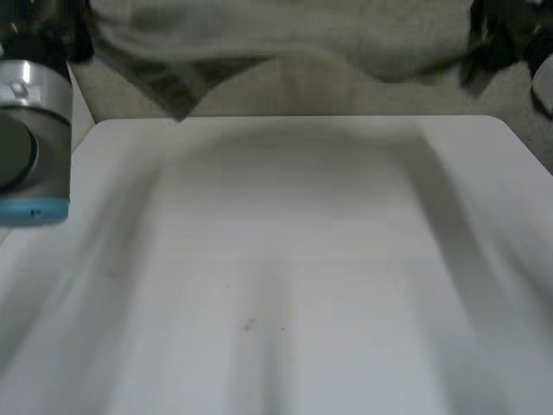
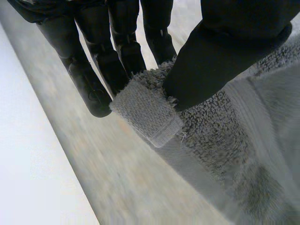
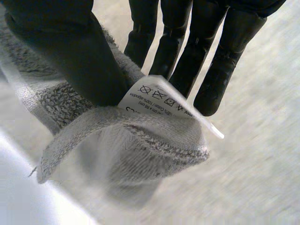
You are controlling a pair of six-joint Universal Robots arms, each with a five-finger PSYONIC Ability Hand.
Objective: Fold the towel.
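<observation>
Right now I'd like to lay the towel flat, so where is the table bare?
The white table is bare across what shows, from its far edge below the held-up towel to the near side. The only crowding is the left arm at the table's left edge. The left hand and right hand each pinch a towel corner.

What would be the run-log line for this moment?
towel: held up, off table | left hand: pinching corner | right hand: pinching edge at label
</observation>
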